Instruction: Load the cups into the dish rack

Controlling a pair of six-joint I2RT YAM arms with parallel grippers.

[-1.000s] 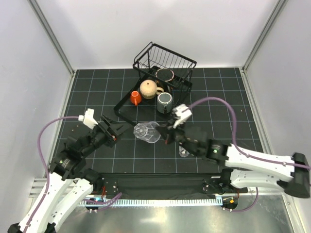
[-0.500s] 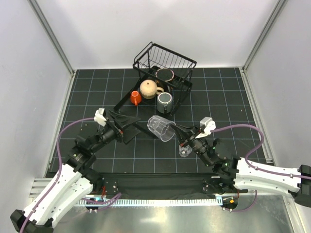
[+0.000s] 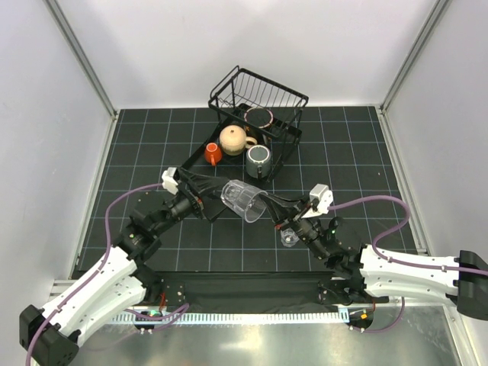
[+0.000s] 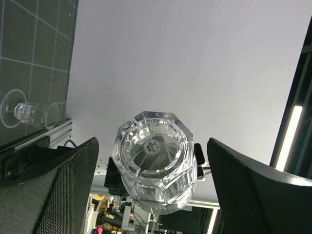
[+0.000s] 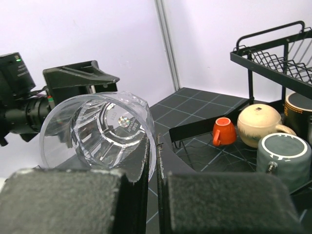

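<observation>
My right gripper (image 3: 268, 213) is shut on the rim of a clear glass tumbler (image 3: 245, 201) and holds it tilted in the air; in the right wrist view the fingers (image 5: 141, 170) pinch the rim of the tumbler (image 5: 97, 129). My left gripper (image 3: 216, 196) is open, its fingers either side of the tumbler's base (image 4: 156, 158) without touching. The black dish rack (image 3: 259, 93) stands behind. A red-orange cup (image 3: 213, 153), a beige lidded pot (image 3: 233, 139), a grey mug (image 3: 258, 160) and a brown-rimmed cup (image 3: 259, 117) sit at its lower frame.
A second small clear glass (image 3: 288, 239) lies on the black grid mat under the right arm; it also shows in the left wrist view (image 4: 30, 112). White walls close the back and sides. The metal rail runs along the near edge.
The right gripper carried the tumbler right through the air, then slightly back toward the left arm. The left gripper advanced right, and its open fingers now flank the tumbler's base.
</observation>
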